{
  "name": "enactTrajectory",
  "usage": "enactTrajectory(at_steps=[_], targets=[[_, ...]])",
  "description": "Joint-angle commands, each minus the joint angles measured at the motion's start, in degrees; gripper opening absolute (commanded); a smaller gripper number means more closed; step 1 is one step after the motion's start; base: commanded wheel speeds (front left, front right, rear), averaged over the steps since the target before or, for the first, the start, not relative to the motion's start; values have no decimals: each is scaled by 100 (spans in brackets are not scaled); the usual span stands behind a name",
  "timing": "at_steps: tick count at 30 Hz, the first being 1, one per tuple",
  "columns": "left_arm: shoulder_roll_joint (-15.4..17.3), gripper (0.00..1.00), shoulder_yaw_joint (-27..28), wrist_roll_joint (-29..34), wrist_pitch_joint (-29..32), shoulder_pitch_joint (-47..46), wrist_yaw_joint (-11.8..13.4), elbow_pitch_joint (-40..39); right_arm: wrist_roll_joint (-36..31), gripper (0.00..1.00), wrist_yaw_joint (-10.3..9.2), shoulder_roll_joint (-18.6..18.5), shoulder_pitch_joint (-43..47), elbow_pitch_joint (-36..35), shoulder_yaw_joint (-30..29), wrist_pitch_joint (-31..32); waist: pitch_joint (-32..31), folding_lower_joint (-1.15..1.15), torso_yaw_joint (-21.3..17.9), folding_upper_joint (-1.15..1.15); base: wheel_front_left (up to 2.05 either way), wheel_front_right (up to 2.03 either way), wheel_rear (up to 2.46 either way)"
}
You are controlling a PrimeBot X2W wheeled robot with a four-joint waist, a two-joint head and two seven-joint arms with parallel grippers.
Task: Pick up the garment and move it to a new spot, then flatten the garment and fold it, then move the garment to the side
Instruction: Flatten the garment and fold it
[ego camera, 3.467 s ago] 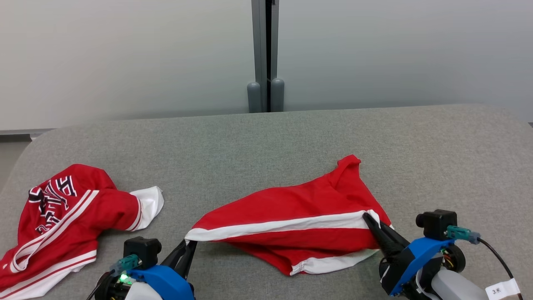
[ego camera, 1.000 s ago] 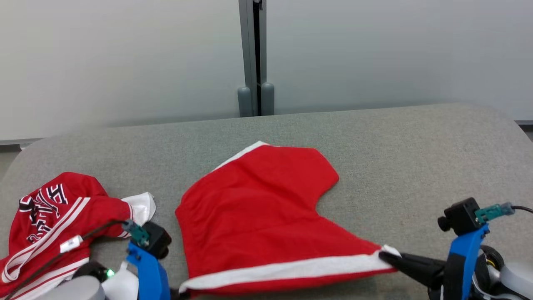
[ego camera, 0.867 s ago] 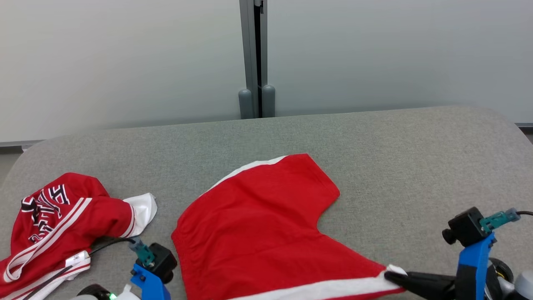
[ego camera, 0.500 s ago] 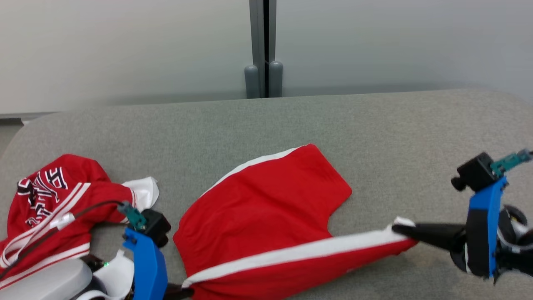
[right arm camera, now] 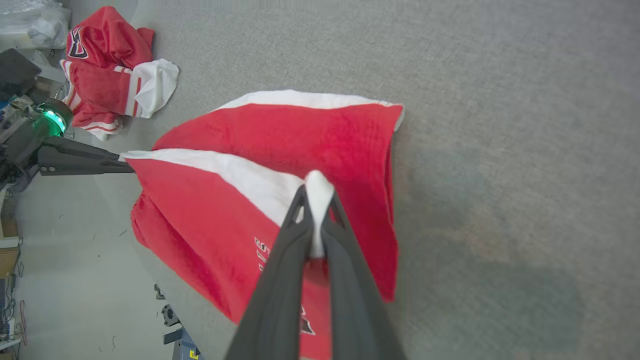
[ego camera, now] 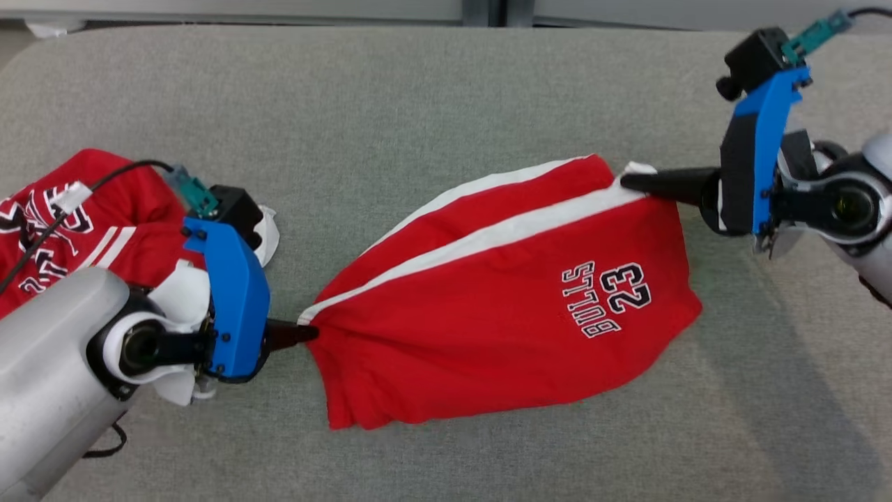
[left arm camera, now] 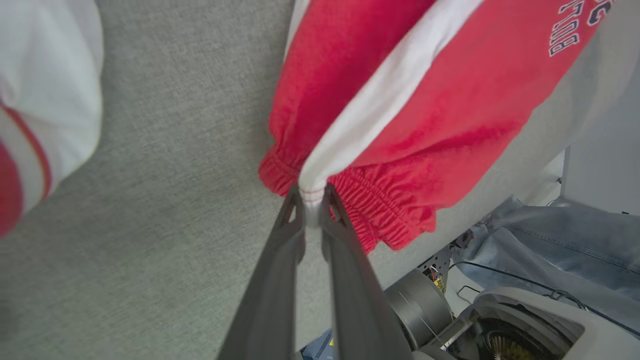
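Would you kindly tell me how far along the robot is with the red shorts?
Done: the red, white-striped shorts are gripped. In hand: left gripper and right gripper pinch opposite stripe ends, stretching them over the grey fabric surface. Left: flattening, folding, moving aside; they are bunched, unfolded.

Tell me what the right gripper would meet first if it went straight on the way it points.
The shorts: the right gripper is shut on the end of their white stripe, with red fabric straight ahead of its tips, so it would likely push into that first. Depth beyond is unclear.
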Motion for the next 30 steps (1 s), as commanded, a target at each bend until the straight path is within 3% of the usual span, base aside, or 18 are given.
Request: enactTrajectory(at_steps=[1,8,22,23,24,25,30], targets=[[-92,0,55,-1,45,-180,-32,97,-49,0,2,119,-172,178,-11,37,311,-2,264,-3,0,0,0],[-361,0,164,13,144,-597,-100,575,-133,0,3,638,-700,966,-66,25,541,-2,338,-3,0,0,0],[-260,0,170,88,63,-517,-108,917,-216,3,3,876,-548,1449,-76,-563,436,-2,303,-3,0,0,0],[-277,13,172,124,16,-517,-92,942,-215,31,3,911,-524,1493,-85,-629,438,-2,302,-3,0,0,0],[-300,42,173,151,-24,-522,-88,969,-222,68,2,947,-505,1533,-74,-678,438,-2,301,-3,0,0,0],[-321,100,169,158,-59,-515,-85,1010,-235,100,3,987,-485,1587,-72,-756,430,-2,298,-3,0,0,0],[-375,100,69,299,-99,-467,-60,1130,-254,100,3,1151,-340,1716,-24,-1040,220,-2,286,-3,0,0,0]])
